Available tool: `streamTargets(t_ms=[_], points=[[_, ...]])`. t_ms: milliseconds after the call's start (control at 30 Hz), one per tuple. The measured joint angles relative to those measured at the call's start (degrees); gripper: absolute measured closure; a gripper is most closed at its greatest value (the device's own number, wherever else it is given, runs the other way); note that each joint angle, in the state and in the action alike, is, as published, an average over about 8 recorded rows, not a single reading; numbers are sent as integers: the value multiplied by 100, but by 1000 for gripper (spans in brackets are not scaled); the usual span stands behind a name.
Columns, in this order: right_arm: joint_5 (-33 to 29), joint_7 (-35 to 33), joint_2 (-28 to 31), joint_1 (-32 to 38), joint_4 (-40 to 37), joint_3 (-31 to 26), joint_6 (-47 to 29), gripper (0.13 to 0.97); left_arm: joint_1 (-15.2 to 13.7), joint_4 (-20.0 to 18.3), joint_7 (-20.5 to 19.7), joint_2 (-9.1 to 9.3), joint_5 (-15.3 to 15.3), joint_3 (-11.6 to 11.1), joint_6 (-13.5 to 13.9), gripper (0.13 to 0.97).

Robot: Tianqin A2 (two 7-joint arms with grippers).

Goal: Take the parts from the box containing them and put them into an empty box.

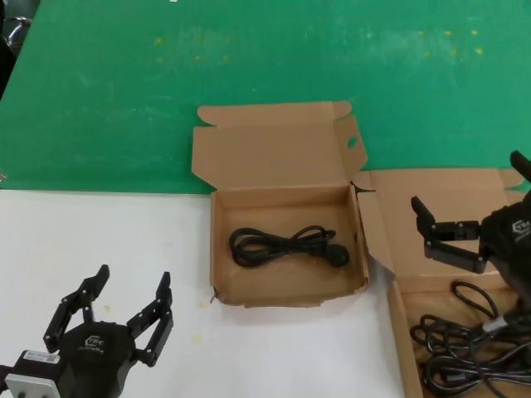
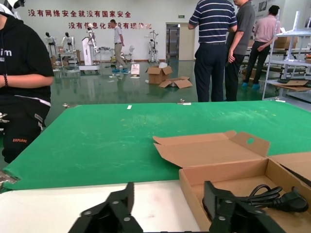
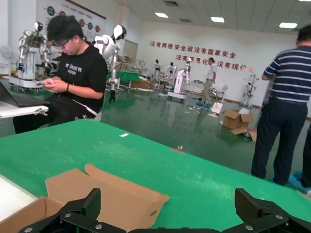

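While both arms stand off the cardboard, I log the lot as follows:

Right gripper (image 1: 477,211): over the near-right box's lid, beyond the cord pile; fingers spread wide, holding nothing.
Left gripper (image 1: 112,311): low at near left over the white table (image 1: 99,240); fingers apart, empty; idle by my reading.
Source box (image 1: 397,332): near right, cut by the frame edge; lid laid back.
Parts in source (image 1: 469,348): several black power cords, loops overlapping in a tangle.
Receiving box (image 1: 286,292): centre, lid laid back with a round hole in its side flap; one cord (image 1: 286,245) already lies across its floor, plug end toward the right wall.
Handling, my judgement: light, limp, rubbery; loops will sag and may drag a neighbour along.
Hold point, my judgement: across a bundle of loops near the middle, or at the chunky plug, the only stiff part.
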Motion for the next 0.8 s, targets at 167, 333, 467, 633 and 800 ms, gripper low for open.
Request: streamTargets(t_ms=[167,333,467,633,800], points=[[162,-121,-57,-178,-45,17,142,129,10,-2,8,1,-10,-6,-8,556],[324,-241,-115,-355,-90,35,283,129,21,-4,15,1,-21,-11,-15,447],[454,-339,-161,-497,-126,49,396,129,29,-6,21,2,-30,-15,-21,362],[615,-459,-218,-675,-172,67,537,129,40,-8,29,3,-41,-21,-29,276],[778,-581,-276,-853,-217,85,679,129,50,-10,36,3,-51,-27,-37,250]])
